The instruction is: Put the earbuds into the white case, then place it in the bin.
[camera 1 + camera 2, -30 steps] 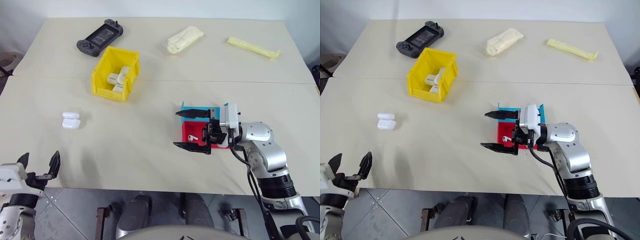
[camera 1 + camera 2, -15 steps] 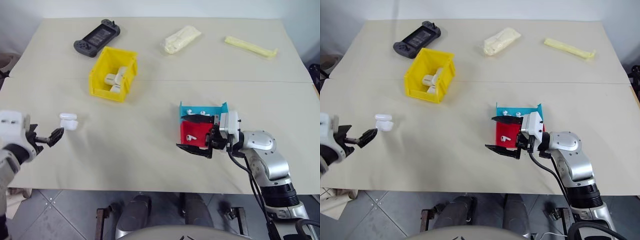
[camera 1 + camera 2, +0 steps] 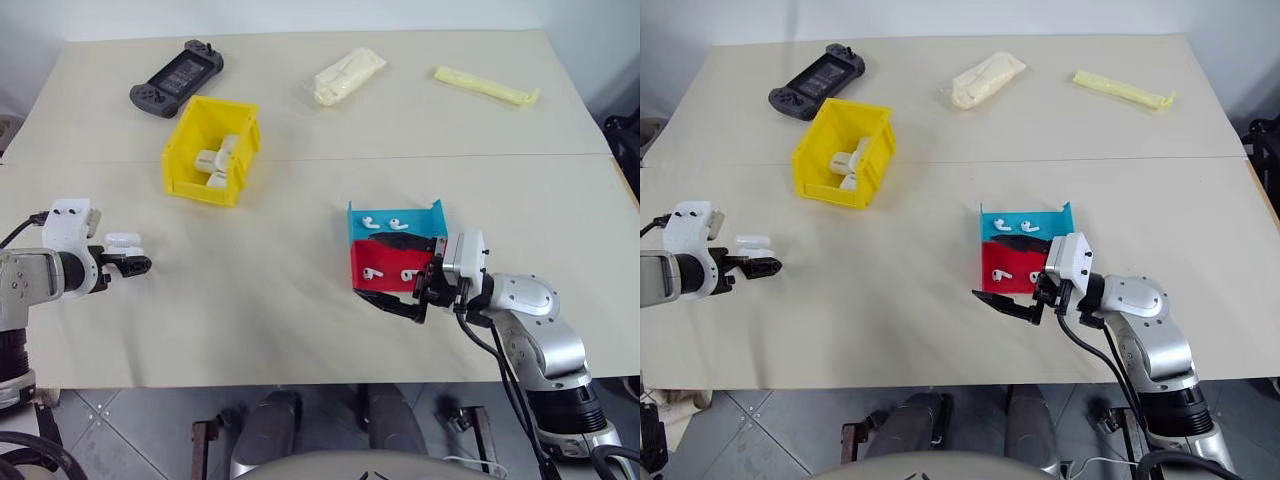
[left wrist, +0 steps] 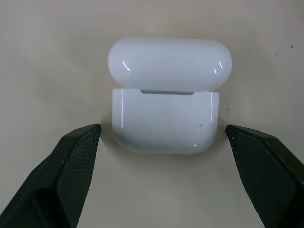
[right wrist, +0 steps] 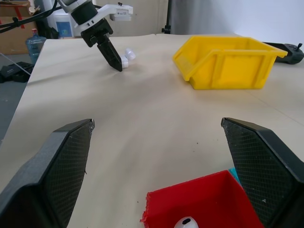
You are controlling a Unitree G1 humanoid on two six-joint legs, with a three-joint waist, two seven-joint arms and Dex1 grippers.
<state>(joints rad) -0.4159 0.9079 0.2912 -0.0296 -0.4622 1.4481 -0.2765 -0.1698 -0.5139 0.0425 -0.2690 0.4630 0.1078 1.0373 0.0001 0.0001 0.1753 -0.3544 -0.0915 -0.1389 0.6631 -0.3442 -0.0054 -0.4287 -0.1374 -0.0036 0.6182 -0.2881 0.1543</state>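
The white case point(image 4: 165, 121) lies on the table at the left with its lid flipped up. My left gripper point(image 4: 162, 130) is open, one finger on each side of the case without touching it; it appears again point(image 3: 128, 252) in the left eye view. At the right, two earbuds point(image 3: 384, 222) lie in the cyan tray point(image 3: 354, 224) and two more earbuds point(image 3: 392, 273) in the red tray point(image 3: 362, 262). Open and holding nothing, my right gripper point(image 3: 365, 266) hovers level over the red tray. The yellow bin point(image 3: 200, 188) stands further back on the left with white cases inside.
A dark game controller point(image 3: 175, 77) lies at the far left. A cream packet point(image 3: 348, 75) and a yellow strip point(image 3: 485, 86) lie along the far side. The table's near edge runs just below both arms.
My left arm has come up from the table's near edge and forward, so its open fingers now straddle the white case. The right gripper has hardly moved. The camera view has shifted.
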